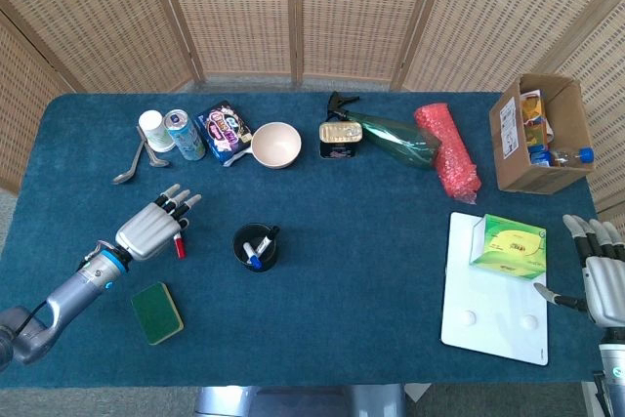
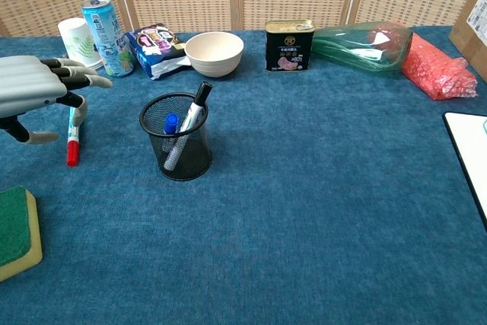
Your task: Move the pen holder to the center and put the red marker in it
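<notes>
The left hand (image 1: 154, 229) is open, its fingers spread flat right above the red marker (image 2: 72, 137), and it holds nothing. The marker lies flat on the blue counter (image 1: 371, 231), on the left side, just left of the pen holder (image 2: 176, 136). The right hand (image 1: 601, 275) is open too, far off at the right edge, near the white board (image 1: 493, 314).

The pen holder is a black wire cup. It looks light and stiff, so it may tip if pushed up high. I think it is best to hold it around its sides, low down. It stands a bit left of the middle. The marker looks thin, hard and smooth, so it could roll or slip. I would pinch it near its middle.

There is one red marker, one pen holder, and two pens already standing in the holder.
</notes>
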